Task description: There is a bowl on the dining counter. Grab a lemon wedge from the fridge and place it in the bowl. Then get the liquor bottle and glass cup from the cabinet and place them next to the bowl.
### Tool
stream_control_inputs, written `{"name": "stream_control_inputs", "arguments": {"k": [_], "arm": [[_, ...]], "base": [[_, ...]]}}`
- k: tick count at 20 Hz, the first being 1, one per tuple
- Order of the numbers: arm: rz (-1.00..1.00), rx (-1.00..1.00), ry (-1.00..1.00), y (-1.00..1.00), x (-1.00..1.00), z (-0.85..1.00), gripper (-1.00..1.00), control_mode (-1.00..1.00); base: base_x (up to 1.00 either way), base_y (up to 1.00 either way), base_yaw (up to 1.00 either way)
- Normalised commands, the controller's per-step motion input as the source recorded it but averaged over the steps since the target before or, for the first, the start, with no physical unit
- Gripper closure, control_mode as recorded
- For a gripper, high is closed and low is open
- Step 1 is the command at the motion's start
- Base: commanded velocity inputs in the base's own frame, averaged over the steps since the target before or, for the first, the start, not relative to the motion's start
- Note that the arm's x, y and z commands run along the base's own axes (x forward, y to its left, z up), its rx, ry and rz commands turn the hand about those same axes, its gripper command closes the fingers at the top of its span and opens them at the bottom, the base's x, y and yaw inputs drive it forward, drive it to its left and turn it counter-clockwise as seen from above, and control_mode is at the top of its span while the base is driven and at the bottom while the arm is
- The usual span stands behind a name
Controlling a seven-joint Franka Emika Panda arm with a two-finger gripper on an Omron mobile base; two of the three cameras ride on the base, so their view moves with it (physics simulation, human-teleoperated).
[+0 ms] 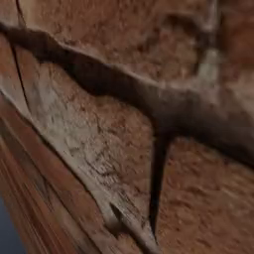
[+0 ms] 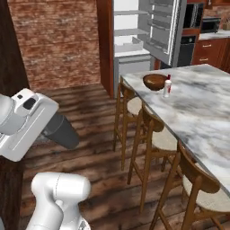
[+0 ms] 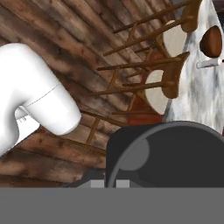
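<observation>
A dark grey tapered glass cup (image 2: 60, 130) sticks out from my white hand at the left of the right base view, with my gripper (image 2: 45, 128) shut on it. In the hand view the cup's round rim (image 3: 175, 153) covers my gripper (image 3: 110, 183). On the marble dining counter (image 2: 202, 112) stands a brown bowl (image 2: 155, 81), with the pale, red-capped liquor bottle (image 2: 167, 86) upright just to its right. The hand view shows the bowl (image 3: 211, 41) and bottle (image 3: 209, 64) far off. I cannot tell what is inside the bowl. The grey fridge (image 2: 134, 40) stands open behind the counter.
Three wooden stools (image 2: 134, 108) (image 2: 161, 139) (image 2: 202, 188) line the counter's near side. Bare wood floor (image 2: 90, 117) lies between me and them, with a brick wall (image 2: 58, 40) behind. A blurred red-brown brick surface (image 1: 124, 124) sits very close in the left base view.
</observation>
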Motion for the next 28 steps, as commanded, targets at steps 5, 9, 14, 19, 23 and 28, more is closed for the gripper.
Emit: {"name": "stream_control_inputs", "arguments": {"k": [5, 9, 14, 19, 23, 28], "arm": [[0.00, 0.00, 0.00, 0.00, 0.00, 0.00, 1.00, 1.00], [0.00, 0.00, 0.00, 0.00, 0.00, 0.00, 1.00, 1.00], [0.00, 0.00, 0.00, 0.00, 0.00, 0.00, 1.00, 1.00], [0.00, 0.00, 0.00, 0.00, 0.00, 0.00, 1.00, 1.00], [0.00, 0.00, 0.00, 0.00, 0.00, 0.00, 1.00, 1.00], [0.00, 0.00, 0.00, 0.00, 0.00, 0.00, 1.00, 1.00]], "base": [[0.96, 0.73, -0.59], [0.91, 0.78, -0.60], [0.80, 0.86, -0.55], [0.69, 0.90, -0.49], [0.84, 0.84, -0.41], [0.77, 0.81, -0.36]]}}
